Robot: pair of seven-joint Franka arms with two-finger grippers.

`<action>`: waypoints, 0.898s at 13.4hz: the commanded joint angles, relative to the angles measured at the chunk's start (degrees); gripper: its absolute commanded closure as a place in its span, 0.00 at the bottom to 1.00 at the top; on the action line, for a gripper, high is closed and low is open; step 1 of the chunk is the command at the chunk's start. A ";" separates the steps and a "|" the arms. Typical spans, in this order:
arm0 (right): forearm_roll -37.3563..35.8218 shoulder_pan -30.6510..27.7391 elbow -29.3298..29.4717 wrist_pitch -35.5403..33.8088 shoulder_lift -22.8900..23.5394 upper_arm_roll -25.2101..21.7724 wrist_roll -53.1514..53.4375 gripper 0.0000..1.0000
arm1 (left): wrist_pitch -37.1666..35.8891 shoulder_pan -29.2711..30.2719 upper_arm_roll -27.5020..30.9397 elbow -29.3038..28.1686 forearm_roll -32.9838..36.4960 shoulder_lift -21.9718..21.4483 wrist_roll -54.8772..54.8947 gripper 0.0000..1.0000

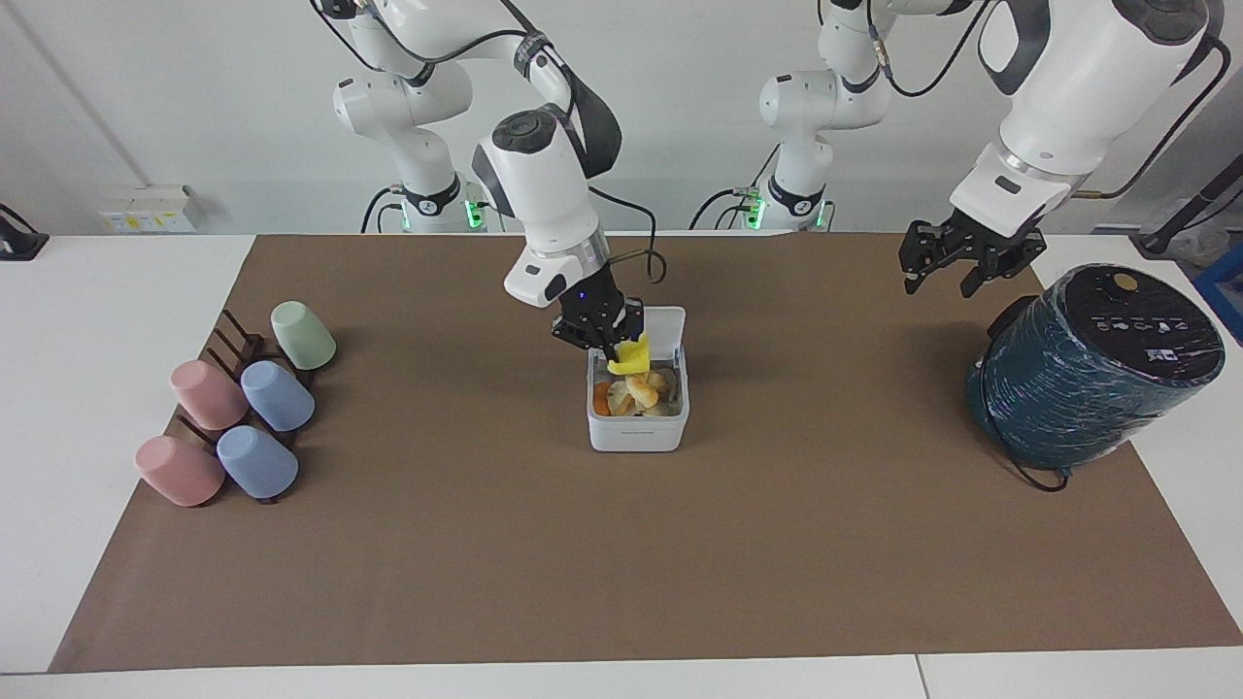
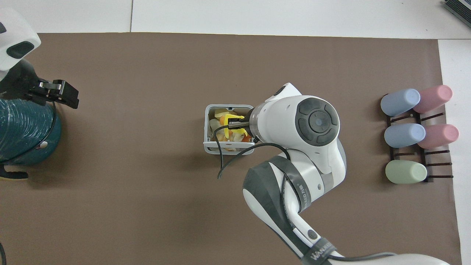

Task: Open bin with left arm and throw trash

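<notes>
The white bin point(image 1: 636, 432) stands mid-table with its lid point(image 1: 668, 324) upright and open. In it lie a golden croissant point(image 1: 643, 388) and other food pieces. My right gripper point(image 1: 610, 340) is over the open bin, shut on the bright yellow notched block point(image 1: 634, 355), which hangs just above the contents. In the overhead view the right gripper point(image 2: 231, 125) and the block point(image 2: 233, 117) cover part of the bin point(image 2: 206, 129). My left gripper point(image 1: 957, 264) is open and empty, raised beside the dark teal cylinder; it also shows in the overhead view point(image 2: 60, 94).
The dark teal cylinder point(image 1: 1092, 364) stands at the left arm's end of the brown mat point(image 1: 621, 563). A dark rack with several pastel cups point(image 1: 243, 408) stands at the right arm's end, also in the overhead view point(image 2: 415, 132).
</notes>
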 commanded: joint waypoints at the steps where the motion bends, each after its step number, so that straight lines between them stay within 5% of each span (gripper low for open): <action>1: 0.10 0.38 0.97 1.03 1.86 -0.04 0.79 1.00 | 0.18 -0.10 0.06 -6.72 1.24 -4.73 1.11 0.27; 6: -0.43 0.29 0.62 2.88 4.23 -0.04 0.71 1.00 | 2.20 -0.10 0.06 -10.69 1.24 -6.76 1.11 0.25; 9: -1.57 -0.06 -0.08 2.88 4.41 -0.04 0.01 1.00 | 3.70 -0.19 0.06 -10.78 1.24 -6.77 1.11 0.04; 12: -2.28 0.03 0.01 4.46 5.64 -0.04 0.09 1.00 | 6.07 -0.28 0.06 -10.78 1.24 -6.59 1.11 0.00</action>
